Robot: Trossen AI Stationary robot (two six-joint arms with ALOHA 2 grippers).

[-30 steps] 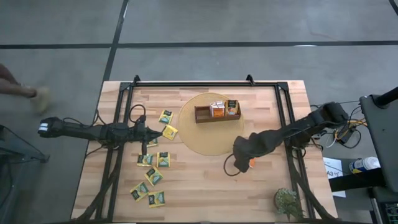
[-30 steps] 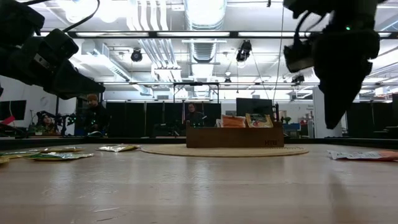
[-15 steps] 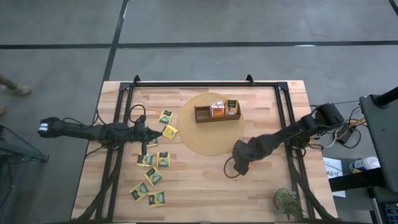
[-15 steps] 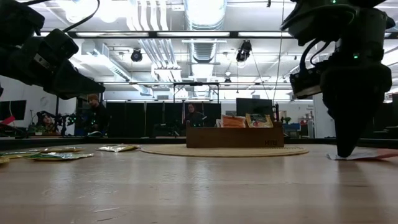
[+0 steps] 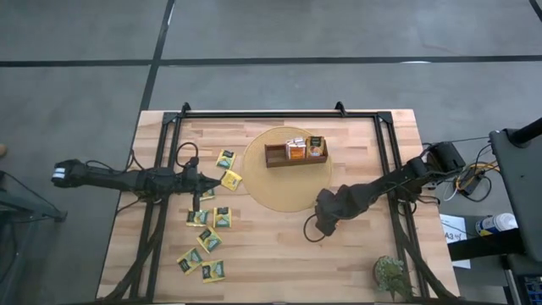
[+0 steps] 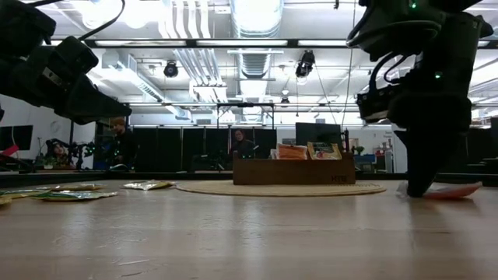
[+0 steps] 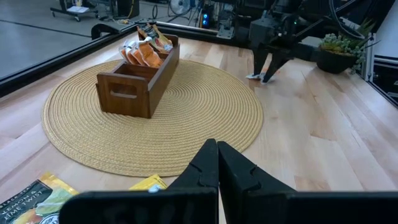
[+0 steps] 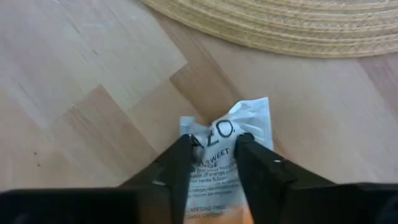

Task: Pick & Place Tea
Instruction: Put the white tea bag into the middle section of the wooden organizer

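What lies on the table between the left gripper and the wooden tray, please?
In the left wrist view, yellow tea packets and the woven round mat lie between the shut left gripper and the wooden tray, which stands on that mat.

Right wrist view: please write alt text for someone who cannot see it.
The right gripper has its two dark fingers closed on the edges of a white and orange tea packet lying on the wooden table. The rim of a round woven mat lies just beyond the packet.
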